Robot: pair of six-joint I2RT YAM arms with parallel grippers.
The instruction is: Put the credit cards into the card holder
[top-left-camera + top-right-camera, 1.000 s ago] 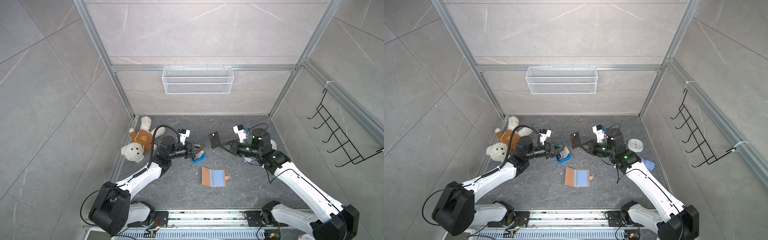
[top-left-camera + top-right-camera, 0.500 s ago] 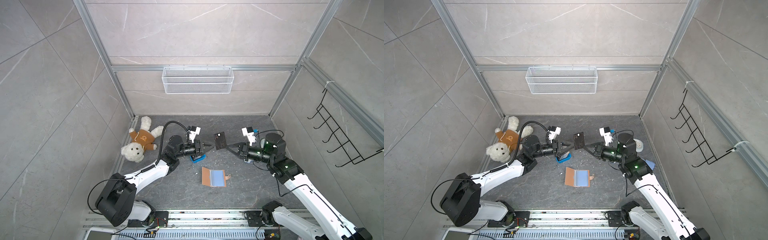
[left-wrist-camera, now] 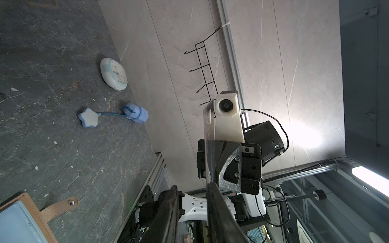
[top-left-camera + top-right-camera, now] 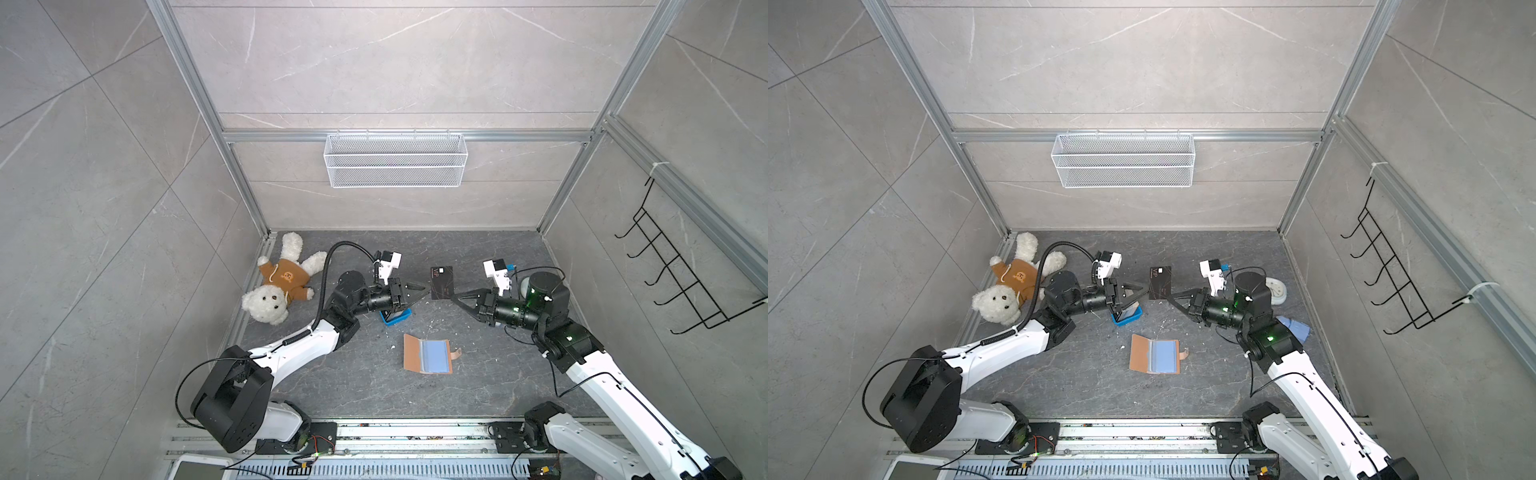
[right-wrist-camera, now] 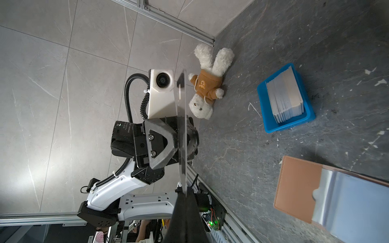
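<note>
A black credit card with "VIP" lettering (image 4: 441, 282) (image 4: 1160, 282) hangs in the air mid-table, upright. My right gripper (image 4: 451, 298) (image 5: 185, 192) is shut on its lower right corner. My left gripper (image 4: 424, 289) (image 3: 192, 187) straddles the card's opposite edge, open with a gap; the card (image 3: 209, 147) lies against one finger only. More credit cards (image 5: 285, 94) stand stacked in a blue tray (image 4: 397, 320) under the left gripper. The tan card holder (image 4: 427, 353) (image 4: 1154, 354) lies open on the floor nearer the front, bluish sleeves up.
A teddy bear (image 4: 282, 286) lies at the back left. A small clock (image 4: 1277, 291) and a blue star toy (image 3: 88, 117) sit by the right wall. A wire basket (image 4: 395, 160) hangs on the back wall, a hook rack (image 4: 681, 282) on the right wall.
Both grippers moved to the right at mid-table. The left jaws have narrowed around the held card's free edge. The right gripper stays shut on the card.
</note>
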